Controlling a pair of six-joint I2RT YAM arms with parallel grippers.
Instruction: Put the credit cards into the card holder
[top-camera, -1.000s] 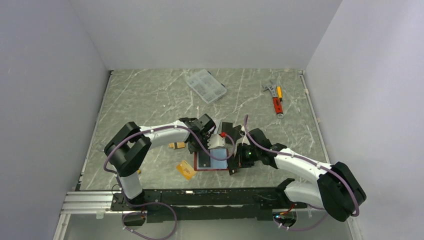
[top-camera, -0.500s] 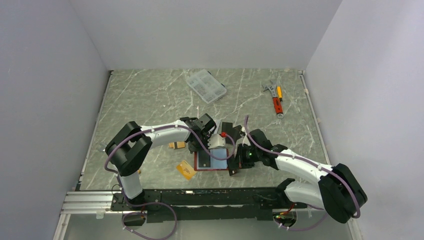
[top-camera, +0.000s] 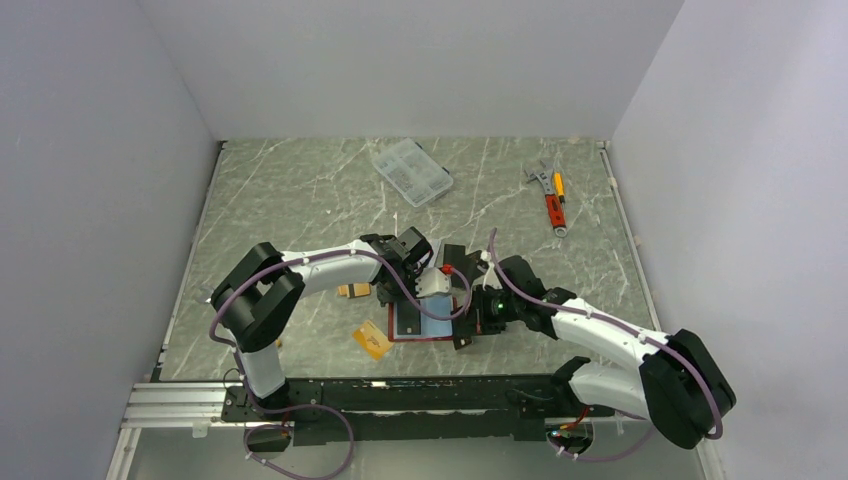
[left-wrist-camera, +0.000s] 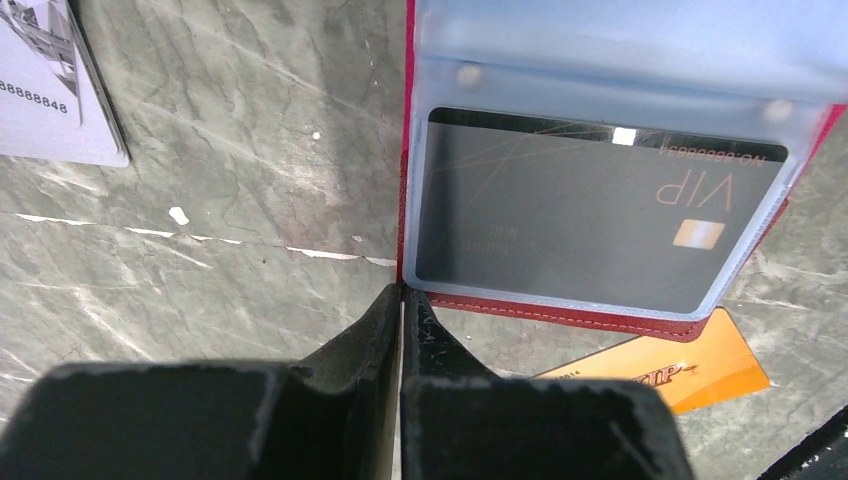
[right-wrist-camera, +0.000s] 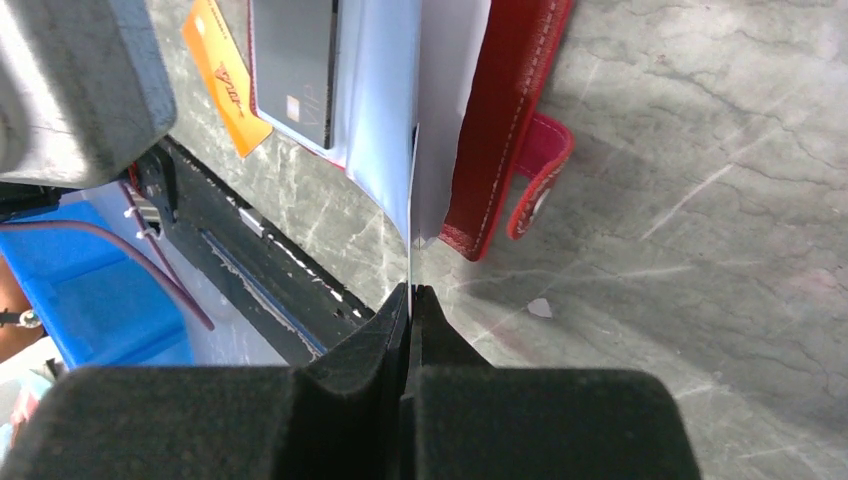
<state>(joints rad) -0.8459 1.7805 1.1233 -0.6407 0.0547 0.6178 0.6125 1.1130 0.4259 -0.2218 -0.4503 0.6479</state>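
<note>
1. Shows the card holder lying open on the table, red cover down and pale blue sleeves up, between the two arms and near the table's front edge.
2. Shows one dark card seated inside a clear sleeve, with chip and lettering legible through the plastic. Counts as the finished part of the job.
3. Leaves at least four cards outside, among them:
   - an orange card, one edge hidden under the holder's corner;
   - a silver card, flat on the table near the holder;
   - a second orange-gold card, beside the left arm and apart from the holder.
4. Places the left gripper at the holder's corner, fingers drawn almost together with only a slit between. Cannot tell between nipping the red edge and merely touching it.
5. Places the right gripper on the far side of the holder, fingers pressed together on the edge of a pale sleeve. Holds that leaf upright beside the red flap with its snap tab.
6. Carries no card in either gripper.
7. Judges the task about a quarter done. Calls next, probably, for fetching a loose card and sliding it into the pocket held open.
</note>
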